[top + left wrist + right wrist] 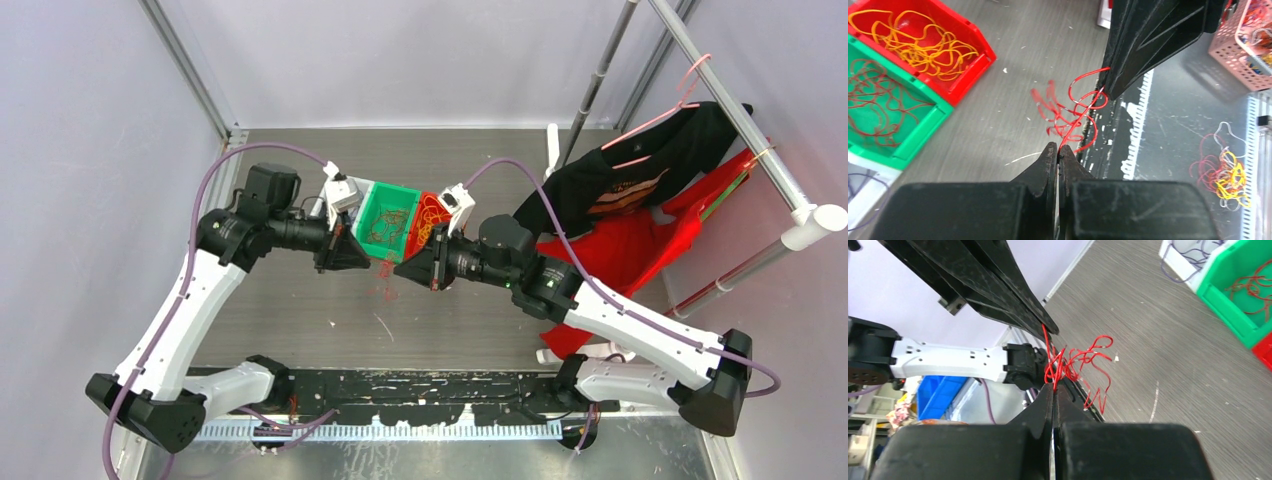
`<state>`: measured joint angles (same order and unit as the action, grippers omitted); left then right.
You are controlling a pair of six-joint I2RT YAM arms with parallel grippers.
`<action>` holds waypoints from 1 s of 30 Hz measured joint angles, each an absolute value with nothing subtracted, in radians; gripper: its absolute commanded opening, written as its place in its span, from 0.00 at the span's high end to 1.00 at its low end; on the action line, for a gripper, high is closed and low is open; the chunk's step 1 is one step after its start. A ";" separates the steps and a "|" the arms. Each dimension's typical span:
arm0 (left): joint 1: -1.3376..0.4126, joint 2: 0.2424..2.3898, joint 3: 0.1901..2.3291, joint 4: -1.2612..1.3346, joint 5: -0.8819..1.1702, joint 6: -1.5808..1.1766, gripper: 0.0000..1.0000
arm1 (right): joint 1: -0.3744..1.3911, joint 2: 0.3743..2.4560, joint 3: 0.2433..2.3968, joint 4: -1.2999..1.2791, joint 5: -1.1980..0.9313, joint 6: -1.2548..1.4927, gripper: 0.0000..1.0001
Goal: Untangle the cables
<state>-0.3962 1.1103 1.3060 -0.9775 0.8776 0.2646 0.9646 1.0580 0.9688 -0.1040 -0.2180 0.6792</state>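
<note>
Cables [1081,119] run L-R, pinched btwn L hand [1058,150] & R hand [1053,386].

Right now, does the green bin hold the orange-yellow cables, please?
No, the green bin holds only dark red cables.

Cables [1082,118] between left gripper [1058,150] and right gripper [1053,387], bins [360,210] side by side behind

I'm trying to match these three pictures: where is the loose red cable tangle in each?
Top external: the red cable tangle is small, at centre, just below the green bin.
Left wrist: at picture centre.
Right wrist: centre, slightly left.
Shared landmark: the green bin, central in the top view, on the left edge in the left wrist view, and upper right in the right wrist view.
</note>
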 measured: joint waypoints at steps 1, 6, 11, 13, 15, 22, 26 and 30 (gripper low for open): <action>-0.398 1.112 1.312 -0.978 0.861 0.274 1.00 | 0.965 1.056 0.971 -0.118 -0.205 0.667 0.99; -0.400 1.145 1.336 -0.977 0.781 0.315 1.00 | 0.963 1.055 0.980 -0.180 -0.147 0.622 0.91; -0.393 1.179 1.343 -0.972 0.687 0.330 1.00 | 0.958 1.054 0.981 -0.229 -0.122 0.596 0.68; -0.382 1.202 1.361 -0.966 0.628 0.335 1.00 | 0.958 1.054 0.981 -0.255 -0.097 0.584 0.57; -0.377 1.228 1.384 -0.952 0.587 0.341 1.00 | 0.957 1.054 0.981 -0.271 -0.078 0.575 0.56; -0.377 1.297 1.427 -0.863 0.523 0.323 1.00 | 0.952 1.097 1.007 -0.279 -0.014 0.547 0.50; -0.377 1.343 1.444 -0.807 0.504 0.314 1.00 | 0.952 1.102 1.012 -0.301 0.033 0.535 0.48; -0.377 1.392 1.456 -0.758 0.478 0.314 1.00 | 0.952 1.096 1.012 -0.344 0.097 0.529 0.48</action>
